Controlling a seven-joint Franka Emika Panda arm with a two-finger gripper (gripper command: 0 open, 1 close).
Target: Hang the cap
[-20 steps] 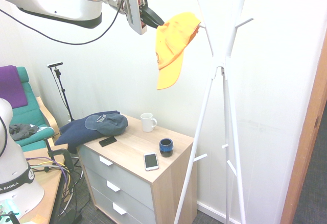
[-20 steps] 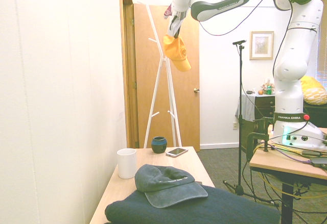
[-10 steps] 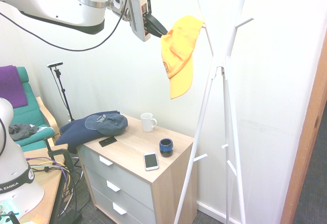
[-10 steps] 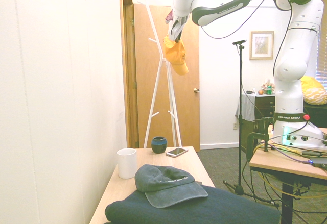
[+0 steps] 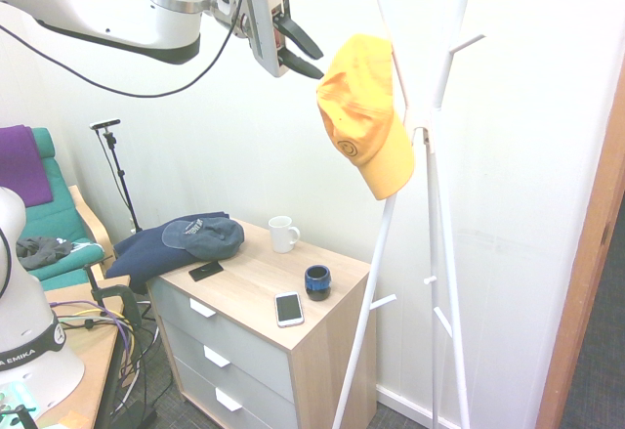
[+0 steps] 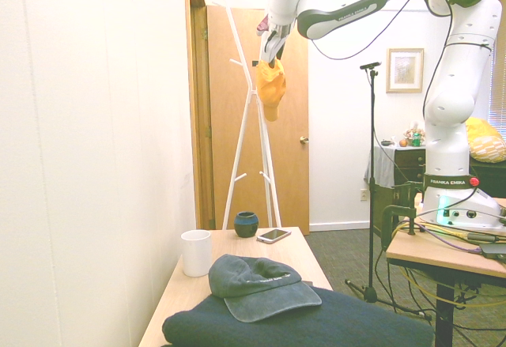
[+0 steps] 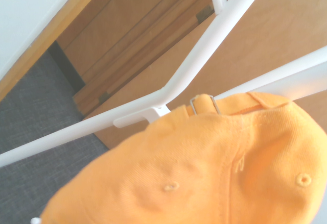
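The yellow-orange cap [image 5: 363,107] hangs by its back strap from an upper peg of the white coat stand [image 5: 433,170], brim pointing down and to the right, round emblem facing out. My gripper [image 5: 314,58] is just left of the cap's crown, open and apart from the fabric, holding nothing. From the other side, the cap [image 6: 270,88] dangles on the stand [image 6: 254,130] right below the gripper [image 6: 273,53]. Up close, the wrist view fills with the cap's crown [image 7: 214,173] and its strap buckle against the stand's white bars [image 7: 196,63].
Below stands a wooden dresser [image 5: 256,282] with a dark navy cap [image 5: 205,235] on a folded blue garment, a white mug [image 5: 283,234], a small blue cup [image 5: 317,280] and a phone [image 5: 288,308]. A wooden door [image 6: 288,141] is behind the stand. A green chair [image 5: 49,224] sits at left.
The gripper carried the cap right onto the stand's peg, then opened and let go. The cap swung round and now hangs free, emblem outward.
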